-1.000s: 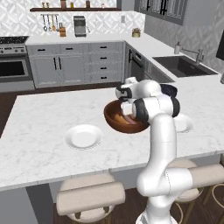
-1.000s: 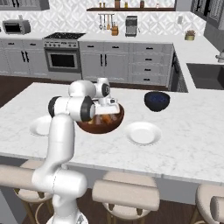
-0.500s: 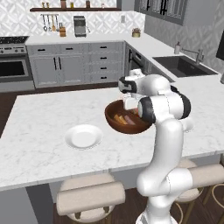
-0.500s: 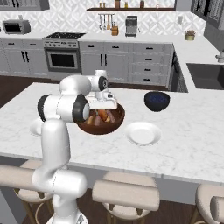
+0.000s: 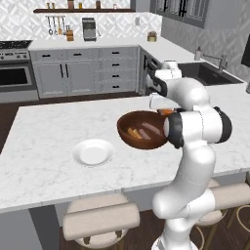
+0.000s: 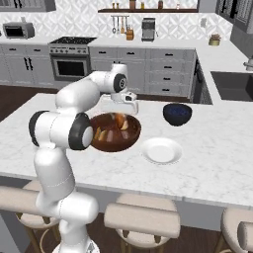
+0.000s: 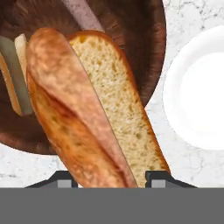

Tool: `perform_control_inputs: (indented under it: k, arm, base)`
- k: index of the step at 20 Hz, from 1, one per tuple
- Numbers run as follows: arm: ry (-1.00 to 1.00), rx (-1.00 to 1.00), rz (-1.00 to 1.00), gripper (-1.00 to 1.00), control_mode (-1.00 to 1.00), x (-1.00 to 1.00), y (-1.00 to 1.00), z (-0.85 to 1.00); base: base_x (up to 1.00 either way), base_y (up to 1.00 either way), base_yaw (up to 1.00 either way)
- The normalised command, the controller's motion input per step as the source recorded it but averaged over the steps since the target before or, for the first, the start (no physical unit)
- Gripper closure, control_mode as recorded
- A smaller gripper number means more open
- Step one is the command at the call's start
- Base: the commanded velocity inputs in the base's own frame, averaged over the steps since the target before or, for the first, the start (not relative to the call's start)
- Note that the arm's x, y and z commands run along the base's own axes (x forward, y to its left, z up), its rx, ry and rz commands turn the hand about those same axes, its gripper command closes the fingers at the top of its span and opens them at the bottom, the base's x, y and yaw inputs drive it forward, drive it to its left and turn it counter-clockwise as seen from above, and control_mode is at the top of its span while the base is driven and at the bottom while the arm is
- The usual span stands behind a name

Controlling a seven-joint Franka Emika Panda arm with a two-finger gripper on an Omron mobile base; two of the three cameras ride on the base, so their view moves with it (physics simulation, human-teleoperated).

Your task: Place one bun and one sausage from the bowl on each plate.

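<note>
One bun [image 7: 94, 118] fills the hand view's centre, clenched in the pincer [image 7: 111, 178] above the bowl [image 7: 140, 48]; plate [image 7: 197, 92] at right.

Split bun [image 7: 92, 118] above bowl [image 7: 148, 52] (plate [image 7: 197, 87] beside)

A white marble worktop [image 5: 44, 122] forms the island, with padded beige stools [image 5: 100, 222] tucked under its near edge. Behind it runs dark wood floor [image 5: 73, 100], then grey cabinets [image 5: 88, 73] with dark handles beneath a pale counter. A steel oven [image 6: 71, 64] with a black hob sits in that run, and a microwave [image 6: 18, 29] stands further left. The wall carries patterned grey-white tile [image 5: 19, 22], a wooden shelf [image 5: 83, 10] with hanging utensils, and a coffee machine [image 5: 88, 28] below it. A sink [image 5: 207, 73] with a tap lies in the side counter. A dark blue bowl [image 6: 177, 113] stands on the island.
</note>
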Motion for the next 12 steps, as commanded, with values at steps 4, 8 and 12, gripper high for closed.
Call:
perform_control_inputs:
  k: [4, 8, 12]
  arm:
    - [0.04, 0.02, -0.38, 1.0, -1.0, -0.06, -1.0, 0.16]
    - [0.02, 0.01, -0.29, 1.0, -1.0, -0.06, -1.0, -0.06]
    - [0.04, 0.0, -0.19, 1.0, -1.0, 0.07, -1.0, -0.46]
  base:
    - [0.0, 0.0, 0.0]
    - [0.0, 0.0, 0.0]
    - [0.0, 0.0, 0.0]
